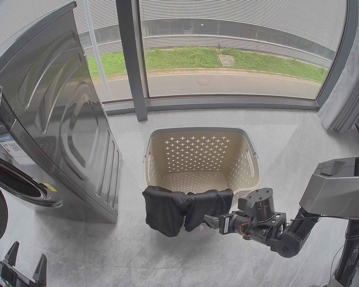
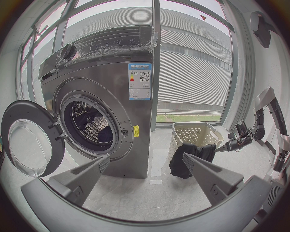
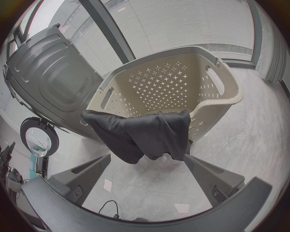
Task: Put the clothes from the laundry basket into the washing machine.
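Garment (image 1: 168, 211): black, draped over the near rim of the laundry basket (image 1: 246, 149), hanging outside it.
Washing machine (image 2: 136, 127): on the robot's left, door (image 2: 30, 142) swung open.
Right gripper (image 3: 146, 157): fingers spread apart, just beside the garment's hanging edge.
Left gripper (image 2: 145, 156): fingers apart, holding nothing, low and facing the machine.

Floor (image 1: 157, 250): pale grey veined stone, glossy; you can make out faint seams.
Window (image 1: 232, 45): tall glass ahead of you, in a dark grey frame.
Post (image 1: 131, 59): dark grey upright between the panes, its foot on the floor.
Curtain (image 1: 342, 101): grey, pleated, at the window's right edge.
Outside: road (image 1: 224, 84) nearest the glass, grass (image 1: 187, 58) beyond it, then a ribbed grey building (image 1: 243, 15).
Light: even daylight through the glass, soft shadows.
Litter: your right wrist view shows two pale paper scraps (image 3: 107, 185) and a black cable (image 3: 108, 207) on the floor.
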### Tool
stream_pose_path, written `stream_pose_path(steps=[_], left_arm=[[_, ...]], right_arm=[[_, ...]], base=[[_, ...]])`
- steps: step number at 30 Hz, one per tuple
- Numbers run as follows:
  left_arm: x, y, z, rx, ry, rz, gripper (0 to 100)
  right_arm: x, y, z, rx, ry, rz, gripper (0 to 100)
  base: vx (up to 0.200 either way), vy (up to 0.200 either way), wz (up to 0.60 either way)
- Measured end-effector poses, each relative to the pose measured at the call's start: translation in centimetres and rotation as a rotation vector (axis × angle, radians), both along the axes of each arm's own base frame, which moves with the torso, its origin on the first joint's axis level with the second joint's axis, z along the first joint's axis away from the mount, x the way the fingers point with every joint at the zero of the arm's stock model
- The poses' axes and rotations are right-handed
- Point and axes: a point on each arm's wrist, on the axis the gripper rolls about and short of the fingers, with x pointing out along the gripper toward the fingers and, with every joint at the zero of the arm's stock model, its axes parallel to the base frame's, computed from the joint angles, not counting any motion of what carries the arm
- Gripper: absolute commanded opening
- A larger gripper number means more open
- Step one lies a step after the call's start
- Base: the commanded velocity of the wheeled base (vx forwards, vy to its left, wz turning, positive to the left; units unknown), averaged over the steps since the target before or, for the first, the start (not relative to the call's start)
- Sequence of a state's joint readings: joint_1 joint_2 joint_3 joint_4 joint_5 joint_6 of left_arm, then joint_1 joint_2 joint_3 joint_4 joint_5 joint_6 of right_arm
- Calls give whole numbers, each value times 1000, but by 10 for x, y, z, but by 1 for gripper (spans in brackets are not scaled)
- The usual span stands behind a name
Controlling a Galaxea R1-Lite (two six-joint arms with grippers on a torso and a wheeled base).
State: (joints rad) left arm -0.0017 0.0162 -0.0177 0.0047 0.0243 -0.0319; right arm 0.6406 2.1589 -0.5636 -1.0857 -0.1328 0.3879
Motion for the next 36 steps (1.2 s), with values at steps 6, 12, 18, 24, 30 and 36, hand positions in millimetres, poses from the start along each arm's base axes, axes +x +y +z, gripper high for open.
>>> stream_pose_path(steps=[6, 12, 18, 24, 30, 36], left_arm=[[0, 0, 0, 0, 0, 0, 100], [0, 0, 0, -1, 0, 0, 100], [0, 0, 0, -1, 0, 0, 100], [0, 0, 0, -1, 0, 0, 100], [0, 0, 0, -1, 0, 0, 100], [0, 0, 0, -1, 0, 0, 100]], right_arm=[[11, 10, -10, 5, -2, 4, 100], [24, 20, -16, 41, -47, -5, 100], [34, 24, -22, 46, -65, -24, 100], [44, 29, -26, 55, -78, -32, 100], [53, 31, -32, 51, -89, -60, 100], [64, 31, -35, 52, -109, -96, 100]], base=[[0, 0, 0], [0, 0, 0], [0, 0, 0], [0, 0, 0], [0, 0, 0], [0, 0, 0]])
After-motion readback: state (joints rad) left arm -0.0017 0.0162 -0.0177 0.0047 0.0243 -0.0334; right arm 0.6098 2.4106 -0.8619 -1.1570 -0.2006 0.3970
